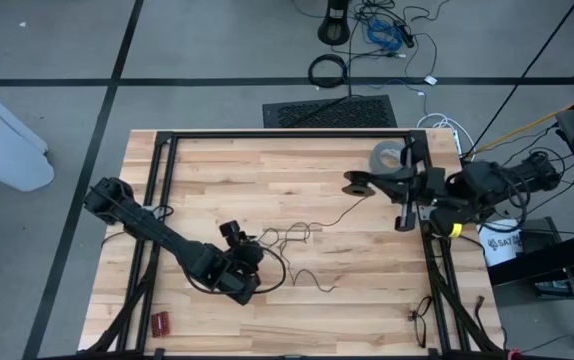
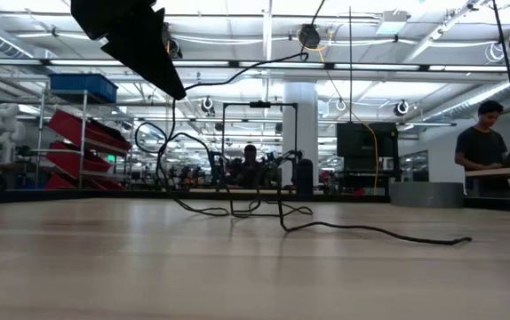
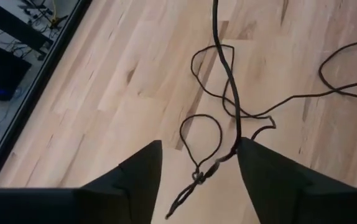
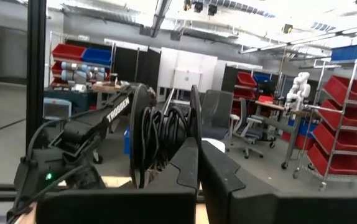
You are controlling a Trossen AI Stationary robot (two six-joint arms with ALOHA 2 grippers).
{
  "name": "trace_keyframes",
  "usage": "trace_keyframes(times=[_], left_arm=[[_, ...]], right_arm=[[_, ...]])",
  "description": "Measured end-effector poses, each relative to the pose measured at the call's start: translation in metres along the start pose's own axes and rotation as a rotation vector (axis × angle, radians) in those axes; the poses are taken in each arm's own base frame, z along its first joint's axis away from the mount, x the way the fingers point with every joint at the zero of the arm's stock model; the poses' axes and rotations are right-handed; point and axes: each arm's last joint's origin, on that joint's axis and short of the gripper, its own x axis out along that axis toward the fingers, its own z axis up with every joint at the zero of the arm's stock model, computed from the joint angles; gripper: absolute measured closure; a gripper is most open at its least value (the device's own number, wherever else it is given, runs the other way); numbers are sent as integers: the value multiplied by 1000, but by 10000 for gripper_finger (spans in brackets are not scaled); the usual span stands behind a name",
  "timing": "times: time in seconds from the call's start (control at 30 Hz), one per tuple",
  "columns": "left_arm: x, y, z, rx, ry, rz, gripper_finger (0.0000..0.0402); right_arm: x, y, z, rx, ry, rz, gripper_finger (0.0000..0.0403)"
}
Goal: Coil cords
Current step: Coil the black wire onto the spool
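The cord [image 1: 302, 236] is one thin black wire lying in loose loops on the wooden table [image 1: 267, 310]. From there it rises to a small spool [image 1: 359, 184] at the tip of my right gripper [image 1: 372, 184], which is raised over the table's far right. The right wrist view shows black windings [image 4: 160, 138] between the spool's two discs. My left gripper [image 1: 235, 240] hangs open over the loops near the table's middle, with a raised stretch of the cord [image 3: 227, 74] passing between its fingers. One cord end [image 2: 464, 240] lies flat on the table. My left gripper does not pinch the cord. The raised stretch runs between its open fingers and lies against the inner side of one finger [image 3: 244, 152]; in the low view the cord [image 2: 177, 107] hangs from that tip to the table. My right gripper is shut on the spool's nearer disc [image 4: 195, 121], its edge between the two fingertips. The fingers lie about level, and the spool is lifted clear of the table.
A grey tape roll [image 1: 387, 155] lies at the far right by the black frame rail [image 1: 267, 135]. A small red object [image 1: 159, 322] sits near the left front corner, and a small black thing [image 1: 419, 322] near the right front. A person [image 2: 486, 133] stands beyond the table.
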Motion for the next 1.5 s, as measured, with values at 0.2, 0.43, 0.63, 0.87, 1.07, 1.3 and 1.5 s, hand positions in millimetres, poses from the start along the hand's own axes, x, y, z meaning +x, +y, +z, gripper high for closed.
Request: trace_keyframes(times=[0.2,0.43,0.63,0.87,1.07,1.3,1.5], left_arm=[[-15,3,-3,8,1,-38,179],[-54,18,31,-90,-232,-210,166],[-51,36,67,1,-452,-164,146],[5,33,83,-37,-543,-310,146],[32,8,84,-89,-663,-477,146],[44,5,82,-115,-654,-393,146],[56,7,86,-136,-685,-429,146]], right_arm=[[4,4,-8,-1,60,14,403],[3,5,-12,-28,100,24,403],[5,5,-12,-28,94,19,403],[9,9,-18,36,137,24,403],[15,13,-19,37,116,22,403],[16,14,-22,25,143,28,403],[18,16,-24,9,155,34,403]])
